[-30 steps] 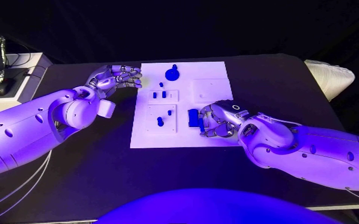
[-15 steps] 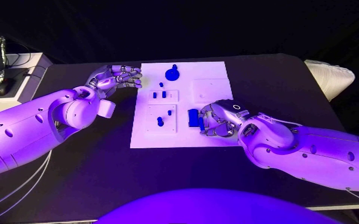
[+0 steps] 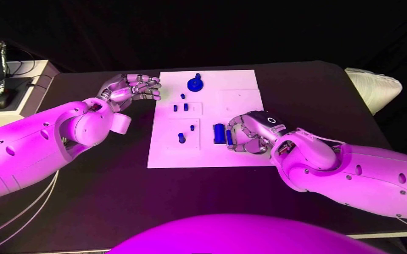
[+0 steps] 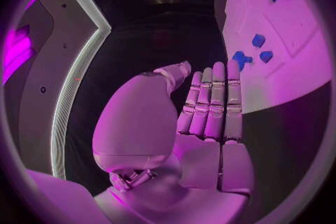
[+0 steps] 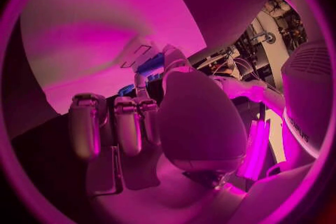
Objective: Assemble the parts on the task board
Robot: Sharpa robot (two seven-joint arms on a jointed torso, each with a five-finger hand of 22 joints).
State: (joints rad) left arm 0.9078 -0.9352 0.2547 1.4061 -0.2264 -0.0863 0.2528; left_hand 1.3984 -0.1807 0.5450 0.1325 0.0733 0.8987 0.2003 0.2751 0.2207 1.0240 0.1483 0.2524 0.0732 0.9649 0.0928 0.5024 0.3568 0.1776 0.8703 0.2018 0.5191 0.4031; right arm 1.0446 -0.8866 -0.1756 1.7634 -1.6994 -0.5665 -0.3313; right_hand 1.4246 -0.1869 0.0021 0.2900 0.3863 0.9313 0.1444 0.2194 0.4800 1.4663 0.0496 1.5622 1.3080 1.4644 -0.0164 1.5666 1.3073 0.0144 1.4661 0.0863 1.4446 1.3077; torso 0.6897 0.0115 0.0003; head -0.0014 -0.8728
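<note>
Assembling mid-way: right hand (image 3: 247, 131) fingers grip a blue part (image 3: 220, 133) on the board (image 3: 242, 83).
Small parts (image 3: 182, 138) lie loose; left hand (image 3: 132, 88) curled, empty, beside board, above bench (image 3: 322, 89).

no word, brand or number can be read in any view. the one sign is a small white ring mark on the back of the right hand (image 3: 252, 131), at about three o'clock from the task board (image 3: 205, 116) centre in the head view. in the right wrist view a line of small dark lettering runs along the white casing at about four o'clock of the circle, too small and bent to read. the task board itself bears no print that can be made out, and the blue parts (image 3: 220, 133) carry no legible marking.
</note>
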